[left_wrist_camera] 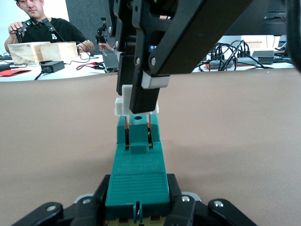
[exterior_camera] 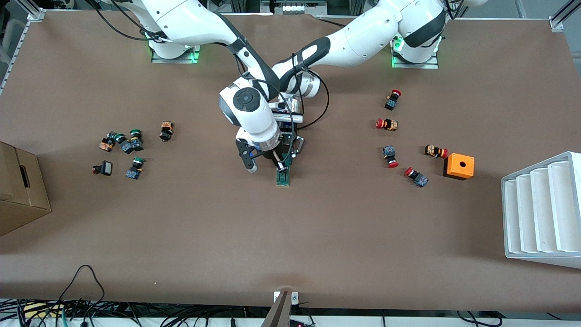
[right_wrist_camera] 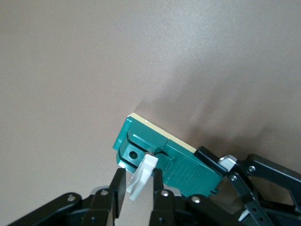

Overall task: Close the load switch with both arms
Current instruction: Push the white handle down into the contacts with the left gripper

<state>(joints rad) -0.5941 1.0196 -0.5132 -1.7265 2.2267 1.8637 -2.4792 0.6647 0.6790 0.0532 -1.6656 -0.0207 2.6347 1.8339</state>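
Table surface: a brown mat [exterior_camera: 290, 236] covers the whole table, creased along the edge farthest from the front camera.
Frame: aluminium corner brackets [exterior_camera: 556, 22] stand at the robots' end.
Floor edge: tangled black cables [exterior_camera: 81, 313] run below the table.
Room: a person in a black shirt [left_wrist_camera: 44, 26] sits at a white desk [left_wrist_camera: 70, 68].
Light: even and bright.

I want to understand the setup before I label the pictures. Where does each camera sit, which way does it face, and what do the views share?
Front view: high across the table, facing both arms' bases; shows both arms meeting over the load switch.
Left wrist view: low on the left arm, along the switch; left gripper shut on its end, right gripper ahead.
Right wrist view: on the right arm, looking down; right gripper pinching the white tab.
Shared: all show the load switch.
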